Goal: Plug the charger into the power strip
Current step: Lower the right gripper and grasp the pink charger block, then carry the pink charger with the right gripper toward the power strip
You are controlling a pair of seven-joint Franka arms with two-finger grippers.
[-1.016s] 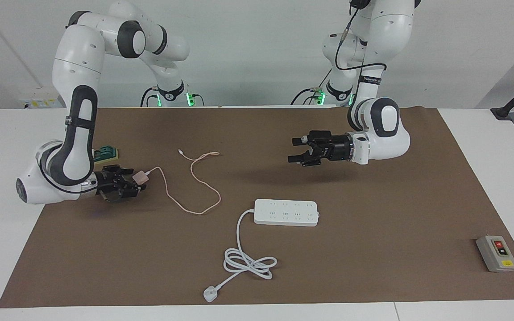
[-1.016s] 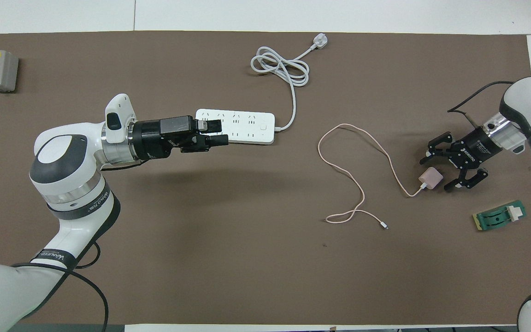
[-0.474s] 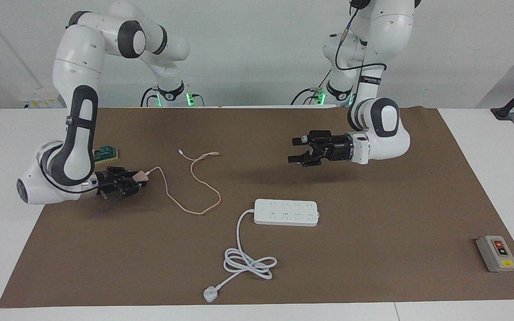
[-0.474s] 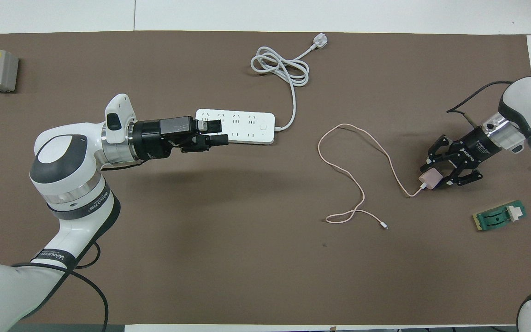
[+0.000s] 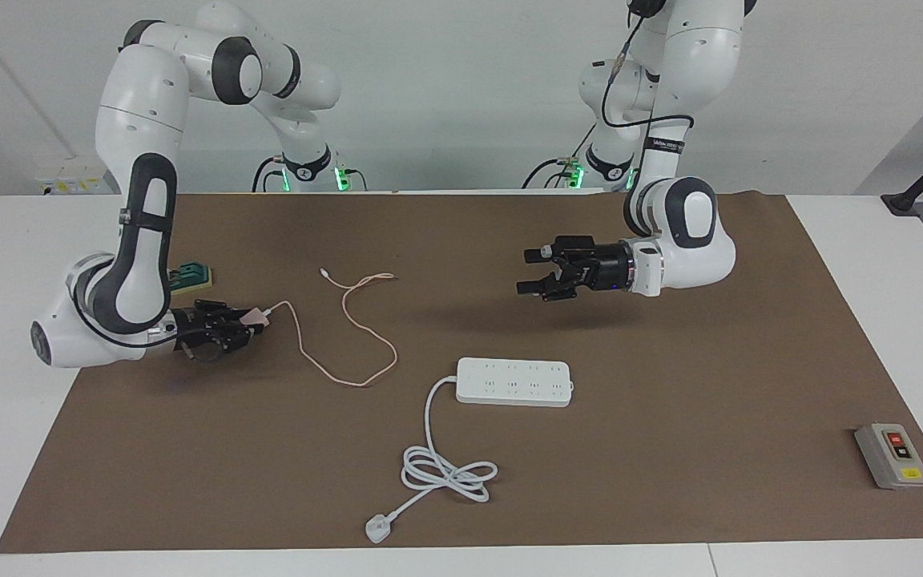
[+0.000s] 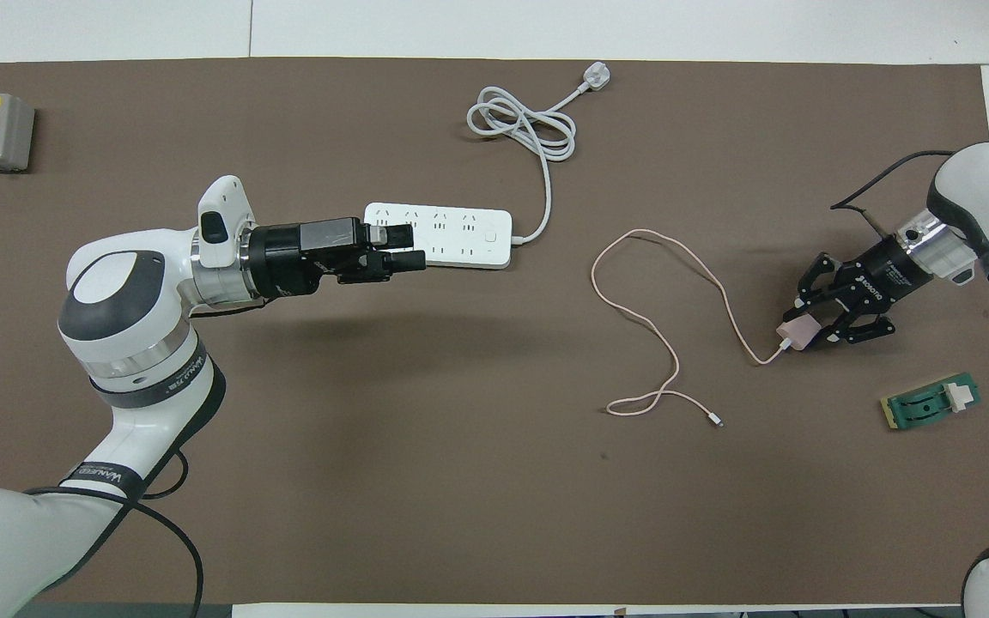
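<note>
The right gripper (image 5: 247,320) pinches the charger (image 6: 793,332) low at the mat (image 5: 670,449), near the green block (image 6: 932,402); its pink cable (image 6: 675,343) lies toward the power strip (image 5: 514,381). The left gripper (image 5: 527,270) waits spread open above the mat, nearer the robots than the strip.

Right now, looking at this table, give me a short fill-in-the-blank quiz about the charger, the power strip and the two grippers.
1. The right gripper is shut on the pink ____.
2. The left gripper, raised above the mat, is ____.
3. The power strip has ____ plugged into its sockets.
4. The charger's cable lies loose on the brown ____.

Missing words: charger; open; nothing; mat
</note>
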